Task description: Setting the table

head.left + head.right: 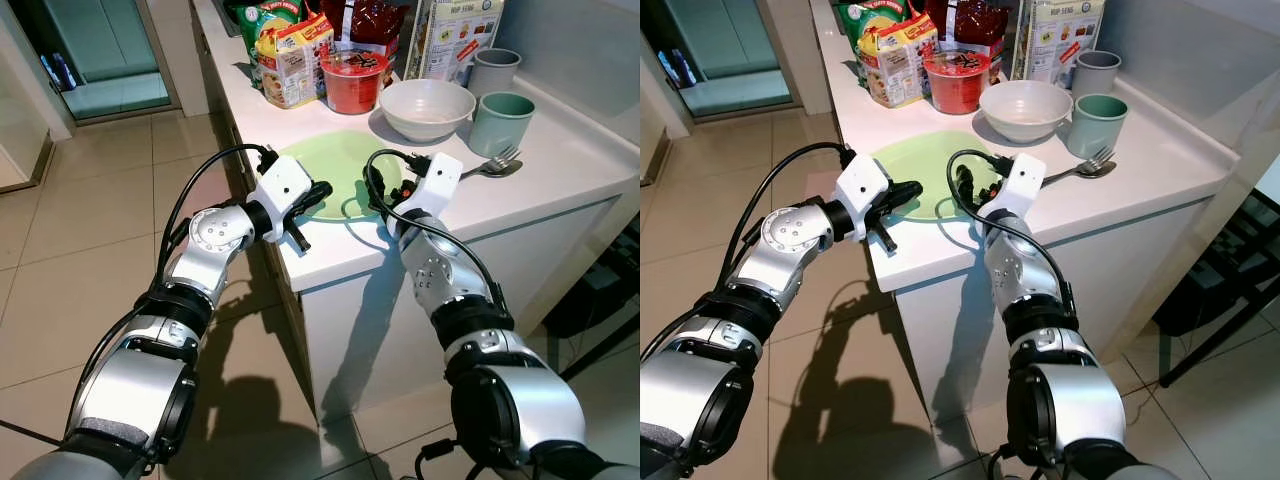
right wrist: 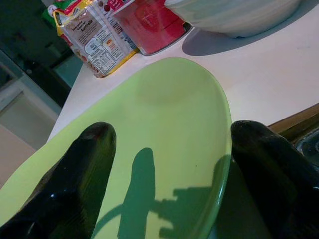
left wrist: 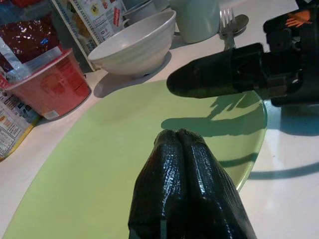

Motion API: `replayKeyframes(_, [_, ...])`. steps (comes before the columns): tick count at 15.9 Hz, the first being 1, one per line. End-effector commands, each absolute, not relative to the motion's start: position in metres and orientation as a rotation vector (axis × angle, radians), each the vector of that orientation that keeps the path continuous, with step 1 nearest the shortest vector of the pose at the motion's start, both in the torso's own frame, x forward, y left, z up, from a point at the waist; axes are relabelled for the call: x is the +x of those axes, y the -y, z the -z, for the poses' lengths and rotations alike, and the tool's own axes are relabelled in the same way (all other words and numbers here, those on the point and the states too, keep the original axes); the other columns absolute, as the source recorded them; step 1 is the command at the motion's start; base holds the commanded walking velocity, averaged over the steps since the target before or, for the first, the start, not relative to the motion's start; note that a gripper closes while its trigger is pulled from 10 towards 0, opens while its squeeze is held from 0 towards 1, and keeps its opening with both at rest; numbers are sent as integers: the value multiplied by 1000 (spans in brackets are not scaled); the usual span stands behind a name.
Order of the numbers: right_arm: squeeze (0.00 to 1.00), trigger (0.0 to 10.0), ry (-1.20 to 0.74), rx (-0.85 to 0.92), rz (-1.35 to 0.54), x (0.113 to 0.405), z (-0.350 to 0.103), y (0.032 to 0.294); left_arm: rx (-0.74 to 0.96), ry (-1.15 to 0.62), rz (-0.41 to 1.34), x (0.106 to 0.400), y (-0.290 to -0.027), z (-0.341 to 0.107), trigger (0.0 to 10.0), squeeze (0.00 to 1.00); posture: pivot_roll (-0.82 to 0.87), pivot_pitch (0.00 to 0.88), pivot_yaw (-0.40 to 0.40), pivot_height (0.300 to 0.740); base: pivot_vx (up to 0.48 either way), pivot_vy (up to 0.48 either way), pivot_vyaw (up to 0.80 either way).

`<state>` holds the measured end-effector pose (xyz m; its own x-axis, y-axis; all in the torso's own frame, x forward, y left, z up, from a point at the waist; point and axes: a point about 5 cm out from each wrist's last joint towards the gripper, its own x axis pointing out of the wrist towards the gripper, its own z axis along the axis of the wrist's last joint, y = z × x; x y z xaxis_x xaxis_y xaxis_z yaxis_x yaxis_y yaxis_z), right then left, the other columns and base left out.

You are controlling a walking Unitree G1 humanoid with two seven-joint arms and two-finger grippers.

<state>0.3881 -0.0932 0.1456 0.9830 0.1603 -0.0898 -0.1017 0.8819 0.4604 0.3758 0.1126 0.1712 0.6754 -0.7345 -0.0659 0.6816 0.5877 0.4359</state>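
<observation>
A light green plate (image 1: 340, 160) lies flat on the white counter (image 1: 560, 160), near its front edge. My left gripper (image 1: 318, 192) is shut and empty, its joined fingertips (image 3: 177, 137) low over the plate's left part. My right gripper (image 2: 172, 132) is open at the plate's right rim, one finger (image 2: 84, 164) over the plate and the other (image 2: 269, 159) outside the rim. A white bowl (image 1: 427, 105) stands just behind the plate, with a fork (image 1: 497, 160) and spoon to its right.
Two cups (image 1: 500, 120) (image 1: 494, 68) stand at the back right. A red noodle cup (image 1: 353, 78), snack packets (image 1: 290, 55) and a box (image 1: 455, 35) crowd the back. Tiled floor (image 1: 90, 220) lies to the left; a dark chair (image 1: 1230, 280) stands to the right.
</observation>
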Motion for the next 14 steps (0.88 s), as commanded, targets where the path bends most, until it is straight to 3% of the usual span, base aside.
replayKeyframes(1, [0,10000,-203,482,-126,384,-131,89,458,134,840,375,-112,-174,0,0,48,0,64,740,0,0,0])
replayKeyframes(7, [0,10000,-139,482,-155,383,-147,84,458,132,842,376,-112,-174,0,0,37,0,74,740,0,0,0])
replayKeyframes(14, [0,10000,-17,295,-114,355,-171,100,453,132,846,376,-110,-175,0,0,18,0,80,740,0,0,0])
